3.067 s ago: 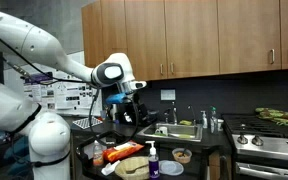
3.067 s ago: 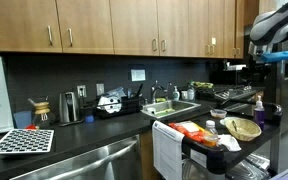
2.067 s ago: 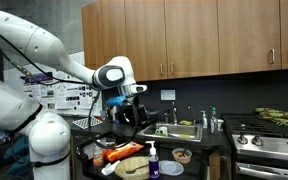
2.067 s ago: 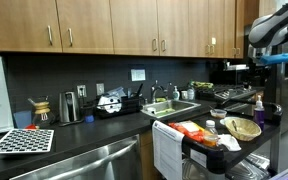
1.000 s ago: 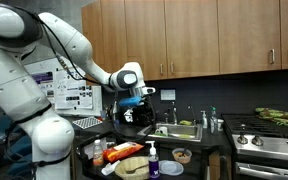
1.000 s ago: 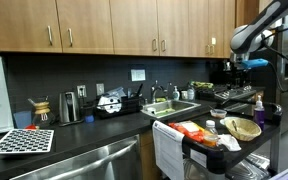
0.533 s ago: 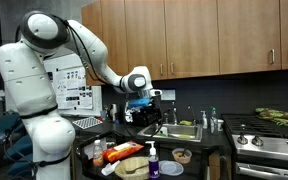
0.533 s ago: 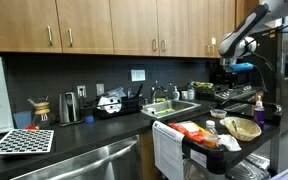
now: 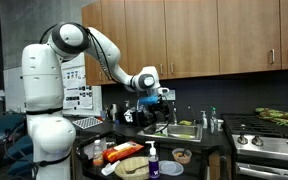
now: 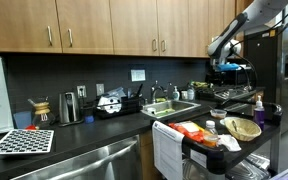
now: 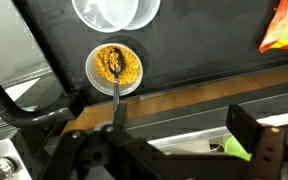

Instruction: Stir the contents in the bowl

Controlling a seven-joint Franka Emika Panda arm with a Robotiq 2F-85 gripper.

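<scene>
Hovering, the gripper [image 11: 159, 132] is seen with jaws apparently wide, nothing held; the bowl [image 11: 90, 68] lies far and left in the wrist view, spoon handle [image 11: 117, 97] pointed back toward it.

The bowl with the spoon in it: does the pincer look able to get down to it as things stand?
Probably yes: the pincer hangs high, somewhat aside of the bowl, and the wrist view shows nothing between them.

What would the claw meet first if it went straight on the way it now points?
Probably the wooden edge of the dark top, right of the spoon handle, not the bowl. The claw points downward in the wrist view; depth is unclear.
</scene>
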